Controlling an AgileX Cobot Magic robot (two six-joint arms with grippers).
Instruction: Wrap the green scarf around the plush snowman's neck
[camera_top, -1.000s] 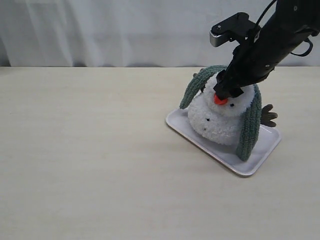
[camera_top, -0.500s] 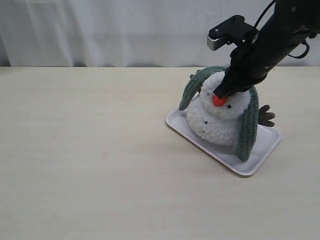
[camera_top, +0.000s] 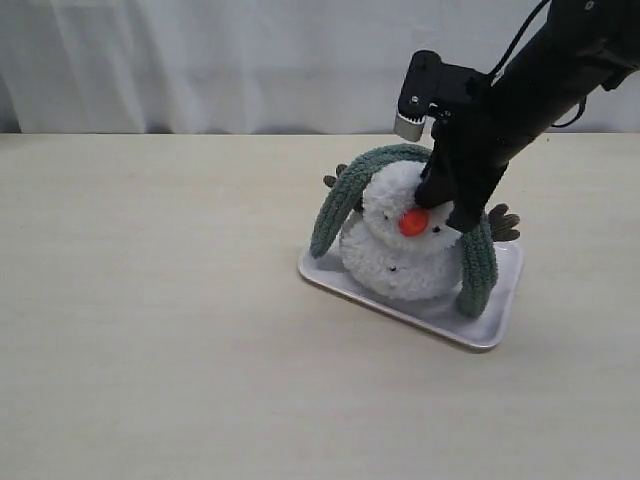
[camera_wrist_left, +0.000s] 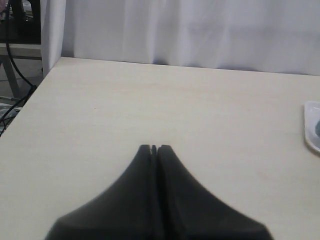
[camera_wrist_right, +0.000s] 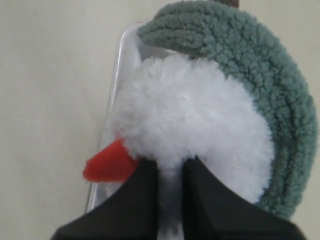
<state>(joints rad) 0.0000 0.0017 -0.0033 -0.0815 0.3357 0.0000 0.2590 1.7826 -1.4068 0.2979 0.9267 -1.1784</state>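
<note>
The plush snowman stands on a white tray right of the table's middle, its orange nose pointing forward. The green scarf arches over the back of its head, and one end hangs down on each side to the tray. My right gripper comes down from above and is shut on the white fluff of the snowman's head, just beside the nose. In the right wrist view the scarf curves round the head. My left gripper hovers shut and empty over bare table. The neck is hidden by fluff.
A brown twig arm sticks out at the snowman's right and another behind the scarf on the left. A white curtain hangs behind the table. The tray's rim shows at the edge of the left wrist view.
My right gripper has shut on the snowman's head. Snowman, scarf and tray have shifted left across the table, and the tray has turned with them.
</note>
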